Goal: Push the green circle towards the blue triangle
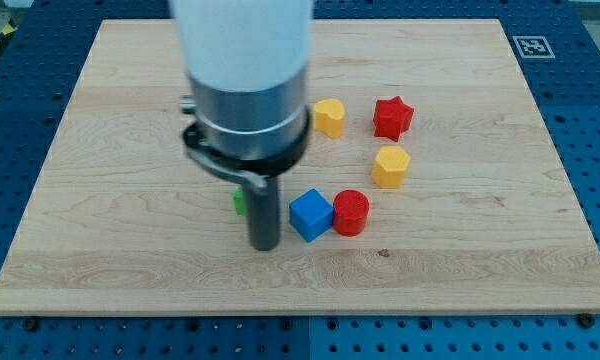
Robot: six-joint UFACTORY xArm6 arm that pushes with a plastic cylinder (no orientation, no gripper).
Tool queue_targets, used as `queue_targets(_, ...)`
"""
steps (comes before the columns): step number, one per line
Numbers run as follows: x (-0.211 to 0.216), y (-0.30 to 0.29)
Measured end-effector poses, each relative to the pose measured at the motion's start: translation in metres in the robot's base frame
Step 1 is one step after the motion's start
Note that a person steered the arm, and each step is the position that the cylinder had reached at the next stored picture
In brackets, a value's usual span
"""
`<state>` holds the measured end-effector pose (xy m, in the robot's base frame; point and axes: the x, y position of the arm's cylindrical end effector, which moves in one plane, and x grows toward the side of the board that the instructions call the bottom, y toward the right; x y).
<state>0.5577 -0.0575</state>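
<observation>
My tip (265, 245) rests on the wooden board (100, 230), left of the middle. A green block (238, 201) shows only as a sliver just to the left of the rod, mostly hidden behind it; its shape cannot be made out. A blue cube (311, 215) sits just to the right of my tip, a small gap apart. No blue triangle shows in this view; the wide arm body (245, 80) hides part of the board above my tip.
A red cylinder (351, 212) touches the blue cube's right side. A yellow hexagon-like block (391, 166) lies up and right of it. A yellow block (329, 117) and a red star (392, 117) sit nearer the view's top. A marker tag (532, 46) sits off the board's top right corner.
</observation>
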Motion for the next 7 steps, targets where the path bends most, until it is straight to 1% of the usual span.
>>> queue_targets(1,-0.015,-0.057)
queue_targets(2,-0.095,-0.096)
queue_targets(3,-0.172,-0.103)
queue_targets(4,-0.209,-0.077)
queue_targets(5,-0.209,-0.030)
queue_targets(6,-0.210,0.001)
queue_targets(7,-0.210,0.001)
